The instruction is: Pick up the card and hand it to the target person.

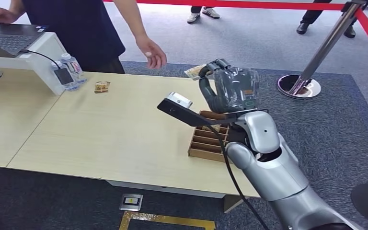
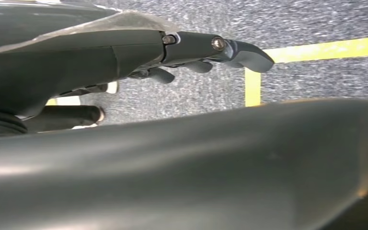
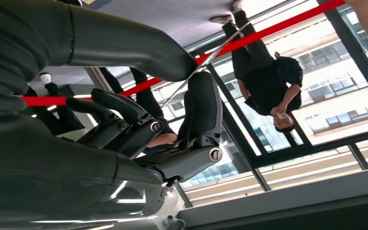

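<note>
Now, taking the wooden card rack (image 1: 210,142) near the right edge of the table (image 1: 105,139) as the landmark: far to its left, at the table's back edge, stand two water bottles (image 1: 69,71), and a small packet (image 1: 102,86) lies just right of them. A person's hand (image 1: 152,52) hangs open above the table's far edge, up and left of the rack. Directly above the rack, the right robot hand (image 1: 230,88) is raised, fingers curled, pinching the card (image 1: 195,72) at its fingertips; the card sticks out toward the person's hand but is still apart from it. The left robot hand (image 2: 191,50) hangs over the carpet with fingers loosely extended and nothing in them.

The risk I see is in the handover itself. The card looks held only by a shallow pinch at one edge, so it could slip or twist out during the remaining reach. Letting go before the person has closed on it would drop it onto the table or floor.
</note>
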`<state>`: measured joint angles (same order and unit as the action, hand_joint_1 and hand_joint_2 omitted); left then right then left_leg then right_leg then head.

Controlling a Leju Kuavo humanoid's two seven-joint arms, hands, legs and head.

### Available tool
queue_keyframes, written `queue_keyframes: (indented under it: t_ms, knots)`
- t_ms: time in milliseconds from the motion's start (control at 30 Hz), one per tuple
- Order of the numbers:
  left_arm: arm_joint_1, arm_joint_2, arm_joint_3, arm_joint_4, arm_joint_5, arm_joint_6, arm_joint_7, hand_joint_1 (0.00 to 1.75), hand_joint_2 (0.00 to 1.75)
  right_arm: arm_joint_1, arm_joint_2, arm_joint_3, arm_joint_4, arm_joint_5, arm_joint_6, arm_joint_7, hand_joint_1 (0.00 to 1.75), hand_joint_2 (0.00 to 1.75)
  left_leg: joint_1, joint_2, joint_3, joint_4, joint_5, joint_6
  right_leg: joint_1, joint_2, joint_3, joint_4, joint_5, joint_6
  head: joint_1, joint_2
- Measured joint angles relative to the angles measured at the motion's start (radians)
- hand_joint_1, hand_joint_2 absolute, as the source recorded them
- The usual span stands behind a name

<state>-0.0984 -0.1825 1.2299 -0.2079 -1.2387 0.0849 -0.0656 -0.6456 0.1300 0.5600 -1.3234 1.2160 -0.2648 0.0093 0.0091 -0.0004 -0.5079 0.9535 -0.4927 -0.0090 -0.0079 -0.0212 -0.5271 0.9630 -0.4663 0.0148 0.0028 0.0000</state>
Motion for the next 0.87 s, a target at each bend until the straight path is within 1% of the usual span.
queue_keyframes:
  t_ms: [167, 500, 700, 867]
  knots:
    - [-0.001, -0.003, -0.001, 0.000, -0.005, 0.000, -0.001, 0.00, 0.00, -0.057, 0.041, 0.000, 0.070, 0.029, -0.012, -0.006, 1.75, 1.75, 0.000, 0.000, 0.000, 0.000, 0.000, 0.000, 0.000, 0.000, 0.000, 0.000, 0.000, 0.000, 0.000, 0.000]
    - [-0.004, -0.004, -0.013, 0.000, -0.024, -0.009, -0.007, 0.00, 0.00, -0.155, 0.091, -0.001, 0.202, 0.037, -0.017, -0.029, 1.75, 1.75, 0.000, 0.000, 0.000, 0.000, 0.000, 0.000, 0.000, 0.000, 0.000, 0.000, 0.000, 0.000, 0.000, 0.000]
    - [-0.005, -0.005, -0.021, 0.000, -0.024, -0.012, -0.007, 0.00, 0.00, -0.177, 0.116, 0.000, 0.259, 0.032, -0.018, -0.036, 1.75, 1.75, 0.000, 0.000, 0.000, 0.000, 0.000, 0.000, 0.000, 0.000, 0.000, 0.000, 0.000, 0.000, 0.000, 0.000]
    - [-0.005, -0.005, -0.022, 0.000, -0.025, -0.012, -0.007, 0.00, 0.00, -0.183, 0.122, 0.000, 0.285, 0.031, -0.017, -0.036, 1.75, 1.75, 0.000, 0.000, 0.000, 0.000, 0.000, 0.000, 0.000, 0.000, 0.000, 0.000, 0.000, 0.000, 0.000, 0.000]
